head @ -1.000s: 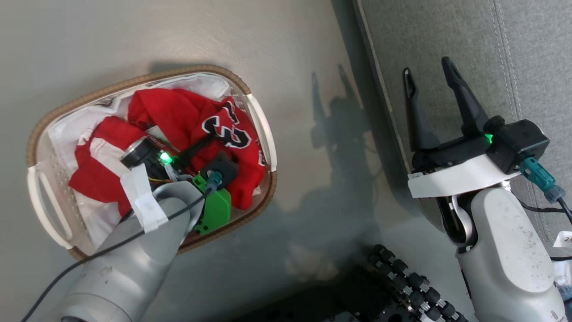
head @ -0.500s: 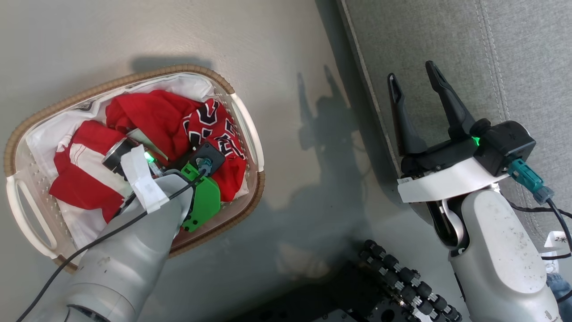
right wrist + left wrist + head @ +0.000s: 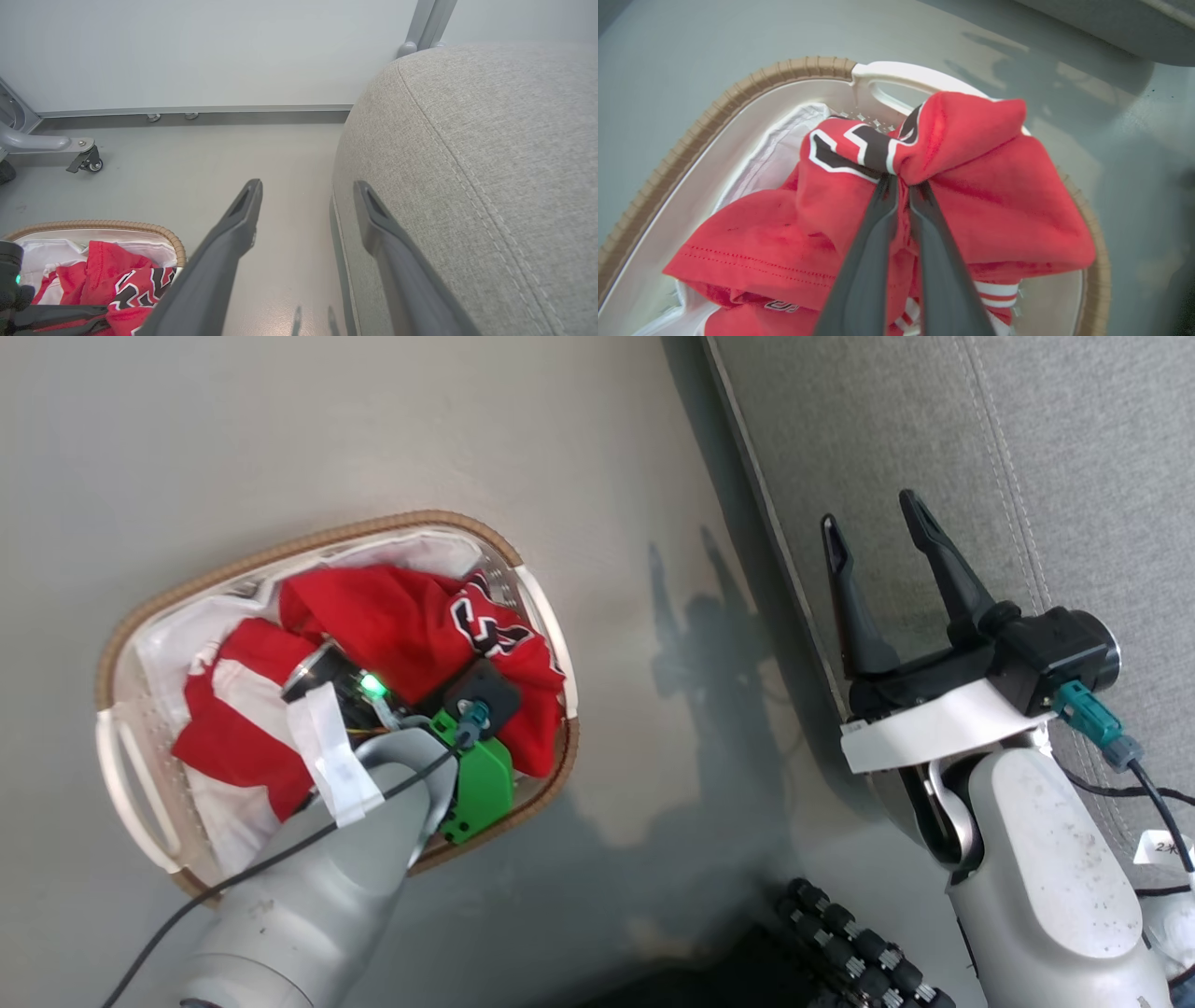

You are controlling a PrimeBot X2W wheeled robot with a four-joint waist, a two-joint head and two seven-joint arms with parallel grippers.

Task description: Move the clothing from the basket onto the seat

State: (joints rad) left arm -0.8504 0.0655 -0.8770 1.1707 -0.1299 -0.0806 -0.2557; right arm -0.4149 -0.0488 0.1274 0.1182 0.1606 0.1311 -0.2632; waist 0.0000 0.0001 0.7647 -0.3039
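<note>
Within the clenched left gripper (image 3: pixel 903 183) is a fold of the lettered clothing (image 3: pixel 980 205), over the basket (image 3: pixel 738 91). Likely step: extraction. Next: raise clear, carry to the seat (image 3: pixel 1074 448) beside the spread, empty right gripper (image 3: pixel 868 513).

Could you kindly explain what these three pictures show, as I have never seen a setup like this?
This is a two-armed robot. One picture looks down from its head; the other two come from wrist cameras, looking along each claw's two dark fingers. On the floor stands a white basket of red clothing, beside a grey sofa cushion. The left claw is pinched shut on a fold of that clothing in the basket. The right claw is open and empty, by the cushion's edge.
</note>
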